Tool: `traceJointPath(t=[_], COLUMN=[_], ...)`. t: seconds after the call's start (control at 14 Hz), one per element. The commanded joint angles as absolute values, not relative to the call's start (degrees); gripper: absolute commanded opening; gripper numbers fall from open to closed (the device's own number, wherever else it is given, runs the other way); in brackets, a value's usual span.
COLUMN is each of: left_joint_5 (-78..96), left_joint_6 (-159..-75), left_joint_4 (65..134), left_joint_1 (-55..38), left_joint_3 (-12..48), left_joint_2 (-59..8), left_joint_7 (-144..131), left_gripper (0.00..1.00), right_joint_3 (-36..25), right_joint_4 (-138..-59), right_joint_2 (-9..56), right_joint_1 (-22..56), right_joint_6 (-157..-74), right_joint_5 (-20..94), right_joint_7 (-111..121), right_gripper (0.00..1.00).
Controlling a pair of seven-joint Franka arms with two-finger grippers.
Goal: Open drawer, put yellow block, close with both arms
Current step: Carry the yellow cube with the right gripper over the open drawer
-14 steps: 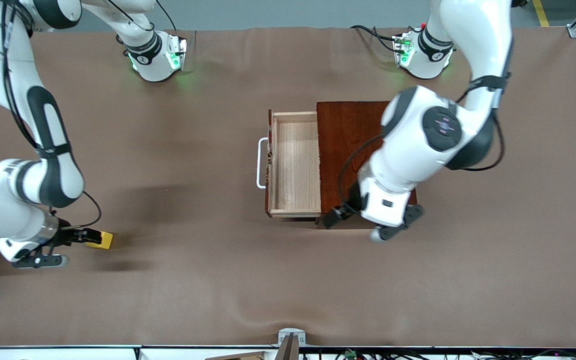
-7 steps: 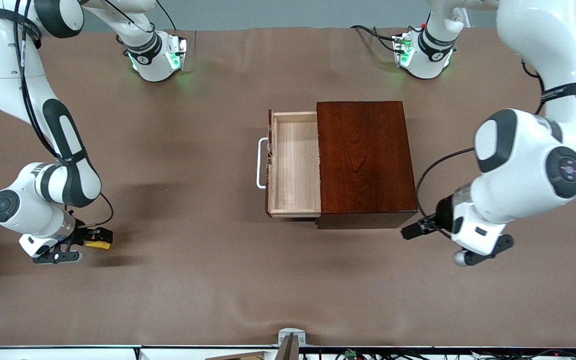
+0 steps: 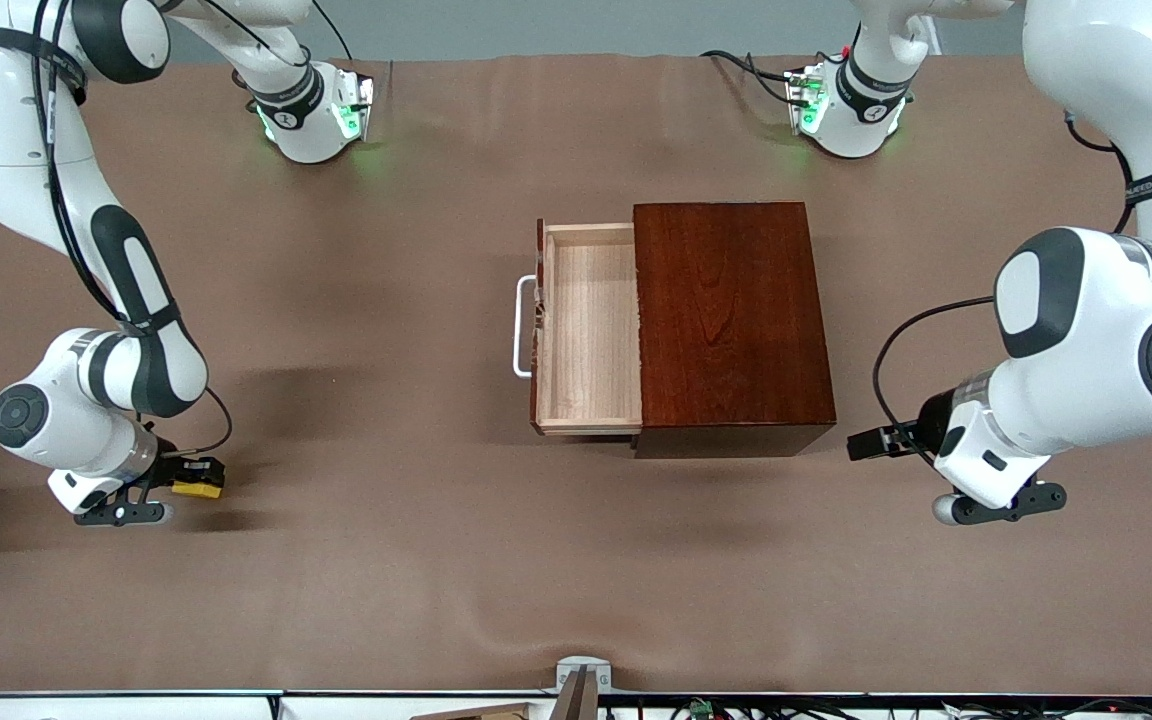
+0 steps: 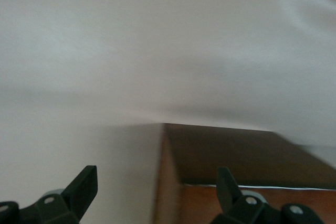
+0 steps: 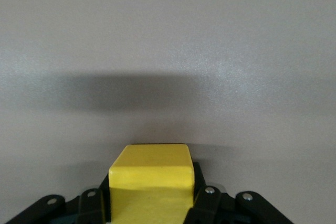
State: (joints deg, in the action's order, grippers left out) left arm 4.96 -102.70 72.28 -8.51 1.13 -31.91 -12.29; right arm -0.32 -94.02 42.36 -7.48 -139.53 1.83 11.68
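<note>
- Toward the right arm's end of the table, you have the right gripper (image 3: pixel 179 474) down low, its jaws clenched on the yellow block (image 3: pixel 197 489); in the right wrist view the yellow block (image 5: pixel 150 187) sits squarely between the two fingers (image 5: pixel 206 203), one pressed against each side face.
- At mid-table your drawer (image 3: pixel 588 330) stands pulled out of the dark wooden box (image 3: pixel 731 325), white handle (image 3: pixel 521 327) facing the right arm's end, well apart from the block.
- Your left gripper (image 4: pixel 157 190) hangs beside the box's corner at the left arm's end, jaws spread wide with nothing between them.
</note>
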Motion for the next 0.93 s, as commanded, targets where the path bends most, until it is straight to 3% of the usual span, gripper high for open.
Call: traceJointPath(t=[0.0,0.21,0.57,0.86], left_joint_5=[-1.82,-3.08,-2.37,-2.29], left_joint_6=[-105.80,-111.18,-110.39,-105.32], left_joint_4=[72.51,72.69,76.90,78.66], left_joint_1=[-6.95,-4.31,-1.05,-1.14], left_joint_3=[1.49,1.50,1.85,2.02], left_joint_2=[-34.01,-34.72,-32.35,-28.40], left_joint_7=[-6.61,-3.10,6.50,5.54], left_gripper=[1.00,1.00,1.00,1.00], right_joint_3=[-0.09,-0.09,-0.17,0.35], right_joint_4=[-90.11,-84.30,-83.94,-83.94], right_joint_2=[41.49,36.94,20.77,15.30], right_joint_1=[-7.47,-7.12,-6.42,-2.57], right_joint_6=[-132.93,-119.14,-98.65,-92.03], right_joint_5=[2.29,1.50,1.23,0.97], right_joint_7=[11.07,11.07,11.16,5.57], right_gripper=[0.00,0.00,0.00,0.00])
